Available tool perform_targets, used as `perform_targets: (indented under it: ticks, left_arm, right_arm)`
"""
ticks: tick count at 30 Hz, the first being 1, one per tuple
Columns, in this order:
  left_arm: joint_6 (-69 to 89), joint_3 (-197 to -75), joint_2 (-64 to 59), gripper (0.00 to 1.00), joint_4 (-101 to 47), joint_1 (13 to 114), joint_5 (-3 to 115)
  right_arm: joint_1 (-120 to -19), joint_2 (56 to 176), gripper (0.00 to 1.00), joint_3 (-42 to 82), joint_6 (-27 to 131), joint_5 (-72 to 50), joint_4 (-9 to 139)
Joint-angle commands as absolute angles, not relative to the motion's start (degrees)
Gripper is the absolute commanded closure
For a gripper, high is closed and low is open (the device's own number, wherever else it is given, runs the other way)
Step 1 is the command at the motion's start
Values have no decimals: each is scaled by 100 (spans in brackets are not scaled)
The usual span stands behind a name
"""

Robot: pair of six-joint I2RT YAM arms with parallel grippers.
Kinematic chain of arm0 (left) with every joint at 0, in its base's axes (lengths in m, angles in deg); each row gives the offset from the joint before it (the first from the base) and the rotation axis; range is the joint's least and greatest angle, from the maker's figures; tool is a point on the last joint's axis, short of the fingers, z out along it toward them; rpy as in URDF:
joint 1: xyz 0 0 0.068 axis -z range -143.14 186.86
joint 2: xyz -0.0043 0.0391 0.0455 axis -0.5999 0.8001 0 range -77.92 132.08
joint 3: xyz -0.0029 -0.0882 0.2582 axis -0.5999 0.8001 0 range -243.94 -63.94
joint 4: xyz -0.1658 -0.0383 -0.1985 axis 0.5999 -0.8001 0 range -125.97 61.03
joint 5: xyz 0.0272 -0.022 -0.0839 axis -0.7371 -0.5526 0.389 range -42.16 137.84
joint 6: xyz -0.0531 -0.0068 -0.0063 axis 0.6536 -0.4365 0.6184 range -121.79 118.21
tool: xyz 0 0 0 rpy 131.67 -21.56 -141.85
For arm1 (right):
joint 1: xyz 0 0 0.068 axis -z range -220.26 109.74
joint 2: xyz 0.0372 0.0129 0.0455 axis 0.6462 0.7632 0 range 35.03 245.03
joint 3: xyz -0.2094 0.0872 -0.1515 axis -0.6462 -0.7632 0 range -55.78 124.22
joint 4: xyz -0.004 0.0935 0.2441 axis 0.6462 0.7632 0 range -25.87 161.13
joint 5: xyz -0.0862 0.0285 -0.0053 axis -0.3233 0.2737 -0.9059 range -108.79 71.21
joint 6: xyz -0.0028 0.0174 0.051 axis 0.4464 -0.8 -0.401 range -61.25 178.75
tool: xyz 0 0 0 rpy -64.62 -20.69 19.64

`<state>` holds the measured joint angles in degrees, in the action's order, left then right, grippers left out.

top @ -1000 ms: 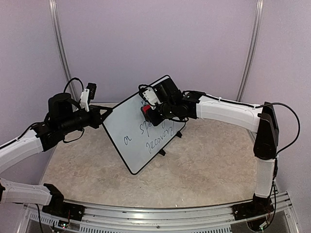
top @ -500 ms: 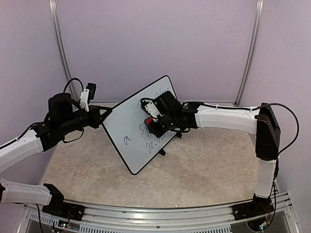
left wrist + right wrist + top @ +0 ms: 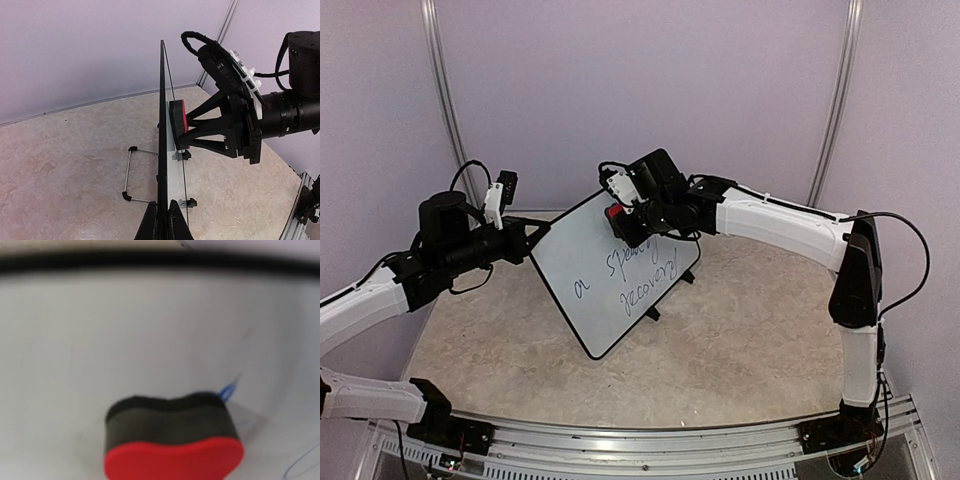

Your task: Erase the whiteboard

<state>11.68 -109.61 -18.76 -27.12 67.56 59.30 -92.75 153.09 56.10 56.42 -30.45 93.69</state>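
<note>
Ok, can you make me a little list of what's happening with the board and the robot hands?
board: whiteboard, standing up on the table
writing: dark words on its lower half
left gripper: shut on the board's edge
right gripper: shut on red eraser, pressed flat against the board's upper part
job: not finished

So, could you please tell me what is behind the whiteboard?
Behind the whiteboard, the left wrist view shows a thin wire stand with black feet, apparently resting on the table. The back face itself is edge-on there and hidden from above.
</note>
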Motion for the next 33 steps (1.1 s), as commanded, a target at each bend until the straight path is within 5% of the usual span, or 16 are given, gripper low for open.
perform_targets:
  ticks: [1, 17, 33]
  left_arm:
    - [902, -10966, -2033, 100, -2270, 6885, 6736]
    - [935, -10961, -2027, 100, -2229, 6870, 6801]
    - [860, -10956, -2102, 100, -2229, 6885, 6795]
  right_arm:
    - [-9189, 15661, 73, 5938, 5702, -3184, 9129]
    - [-9140, 15294, 73, 4804, 5670, -3199, 9102]
    - [-9132, 15992, 72, 6874, 5820, -3118, 9843]
